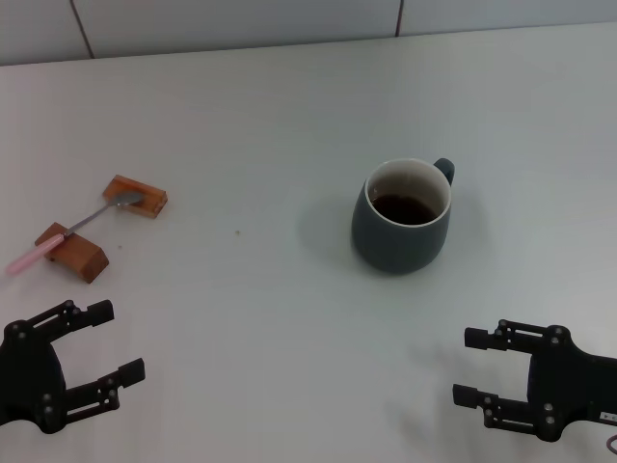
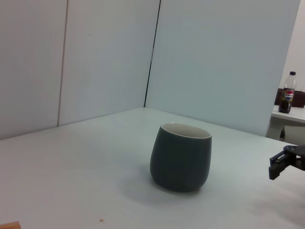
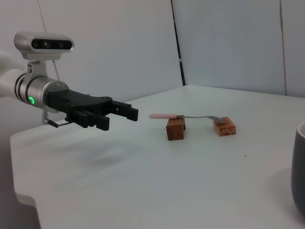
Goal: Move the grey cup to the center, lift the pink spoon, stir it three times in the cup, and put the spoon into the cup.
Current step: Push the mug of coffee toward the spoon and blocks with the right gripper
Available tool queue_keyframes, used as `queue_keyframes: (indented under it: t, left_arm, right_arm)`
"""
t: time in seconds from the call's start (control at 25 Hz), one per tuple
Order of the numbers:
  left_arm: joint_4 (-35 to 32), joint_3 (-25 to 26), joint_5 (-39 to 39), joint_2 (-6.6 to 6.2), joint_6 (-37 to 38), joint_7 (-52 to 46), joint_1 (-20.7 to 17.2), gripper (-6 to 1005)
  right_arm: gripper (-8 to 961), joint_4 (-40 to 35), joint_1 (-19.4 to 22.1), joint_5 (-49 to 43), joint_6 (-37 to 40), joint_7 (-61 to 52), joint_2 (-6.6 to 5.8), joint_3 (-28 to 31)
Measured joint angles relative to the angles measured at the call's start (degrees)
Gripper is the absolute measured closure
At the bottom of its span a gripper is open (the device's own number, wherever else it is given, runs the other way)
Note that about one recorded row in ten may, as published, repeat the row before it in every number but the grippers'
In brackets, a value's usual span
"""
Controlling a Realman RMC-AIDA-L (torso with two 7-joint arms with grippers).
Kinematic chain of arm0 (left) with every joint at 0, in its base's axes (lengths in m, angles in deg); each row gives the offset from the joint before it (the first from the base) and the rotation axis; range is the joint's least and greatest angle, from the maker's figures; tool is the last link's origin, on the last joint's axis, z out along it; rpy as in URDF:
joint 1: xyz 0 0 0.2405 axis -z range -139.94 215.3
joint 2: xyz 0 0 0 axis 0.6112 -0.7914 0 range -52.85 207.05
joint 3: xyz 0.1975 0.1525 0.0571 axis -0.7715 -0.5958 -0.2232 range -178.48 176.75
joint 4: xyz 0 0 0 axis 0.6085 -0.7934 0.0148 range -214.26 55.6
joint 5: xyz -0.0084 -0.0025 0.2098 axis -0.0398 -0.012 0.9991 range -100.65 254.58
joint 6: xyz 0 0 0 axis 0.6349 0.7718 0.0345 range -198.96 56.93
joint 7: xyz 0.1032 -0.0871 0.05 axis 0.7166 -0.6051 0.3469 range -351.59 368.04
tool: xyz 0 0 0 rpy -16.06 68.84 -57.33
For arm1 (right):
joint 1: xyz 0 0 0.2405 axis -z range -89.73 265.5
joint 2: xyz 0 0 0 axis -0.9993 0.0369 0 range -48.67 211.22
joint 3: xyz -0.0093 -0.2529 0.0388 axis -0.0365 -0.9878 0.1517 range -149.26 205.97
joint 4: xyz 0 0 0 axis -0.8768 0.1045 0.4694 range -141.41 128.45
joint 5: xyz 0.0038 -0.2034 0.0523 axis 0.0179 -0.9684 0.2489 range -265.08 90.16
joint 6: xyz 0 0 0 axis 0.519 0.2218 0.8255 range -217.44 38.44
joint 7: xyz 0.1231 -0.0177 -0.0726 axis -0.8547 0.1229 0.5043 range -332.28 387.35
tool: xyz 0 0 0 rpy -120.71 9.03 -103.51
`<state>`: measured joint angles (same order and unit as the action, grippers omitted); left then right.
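The grey cup (image 1: 402, 218) stands upright right of the table's middle, its handle toward the far right and dark liquid inside; it also shows in the left wrist view (image 2: 181, 157) and at the edge of the right wrist view (image 3: 299, 171). The pink spoon (image 1: 72, 229) lies at the left, bridged across two brown wooden blocks, pink handle toward me; it also shows in the right wrist view (image 3: 183, 116). My left gripper (image 1: 108, 341) is open and empty near the front left. My right gripper (image 1: 465, 367) is open and empty near the front right, well short of the cup.
Two brown wooden blocks (image 1: 135, 196) (image 1: 73, 251) carry the spoon. A white wall runs behind the table's far edge. A cola bottle (image 2: 287, 93) stands on another surface far off. A small dark speck (image 1: 238, 231) lies on the table.
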<state>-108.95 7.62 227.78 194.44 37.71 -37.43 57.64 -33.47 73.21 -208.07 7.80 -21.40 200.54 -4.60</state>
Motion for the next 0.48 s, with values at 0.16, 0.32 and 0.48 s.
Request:
queue_keyframes:
  t: [0.16, 0.32, 0.48]
  left_arm:
    - [0.00, 0.02, 0.00, -0.04, -0.01, 0.09, -0.04, 186]
    - [0.01, 0.04, 0.00, -0.07, -0.01, 0.13, -0.12, 186]
    - [0.01, 0.04, 0.01, -0.09, -0.01, 0.14, -0.18, 186]
  right_arm:
    - [250, 0.00, 0.00, 0.05, 0.07, -0.15, 0.00, 0.00]
    - [250, 0.00, 0.00, 0.04, 0.10, -0.22, 0.00, 0.00]
    - [250, 0.00, 0.00, 0.05, 0.18, -0.23, 0.00, 0.00]
